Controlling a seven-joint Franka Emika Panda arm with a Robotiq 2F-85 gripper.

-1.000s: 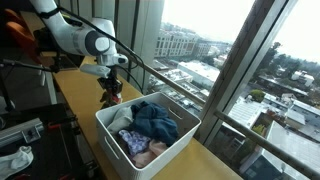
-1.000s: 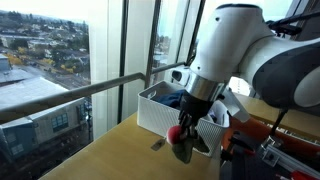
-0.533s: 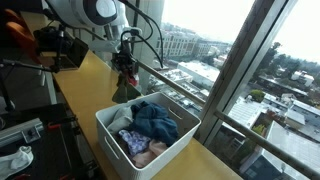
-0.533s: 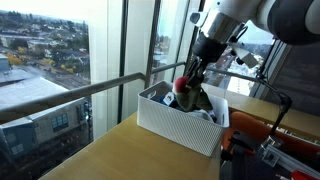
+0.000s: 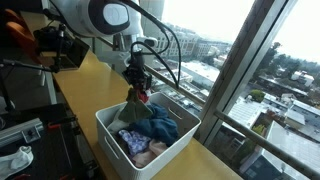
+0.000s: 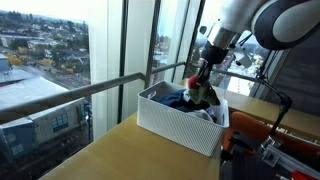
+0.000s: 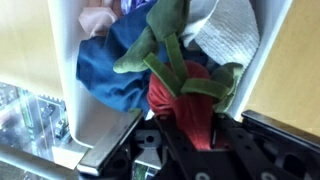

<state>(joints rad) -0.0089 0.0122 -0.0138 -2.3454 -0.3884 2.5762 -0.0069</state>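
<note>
**A:** What did we record for the gripper (image 5: 137,88)?

**B:** We found it above the basket (image 5: 113,152), over one corner of it and clear of the rim. Its fingers were drawn in narrow and pinched a red and green cloth (image 7: 186,106).

**A:** Where was that cloth against the basket?

**B:** It hung from the fingers over the basket's inside. In the wrist view we saw the red part bunched between the fingers, with the green strips trailing down toward the contents. We could not tell whether the lowest strip touched the pile.

**A:** What did we list inside the basket?

**B:** We listed a blue garment (image 5: 156,122) heaped near the middle and a grey cloth (image 7: 228,34) beside it, against one wall. A pink piece (image 7: 95,18) lay at the end farthest from the gripper. The pile reached about to the rim.

**A:** And under the basket?

**B:** We noted a wooden counter (image 6: 105,152). The basket sat flat on it, upright.
</note>
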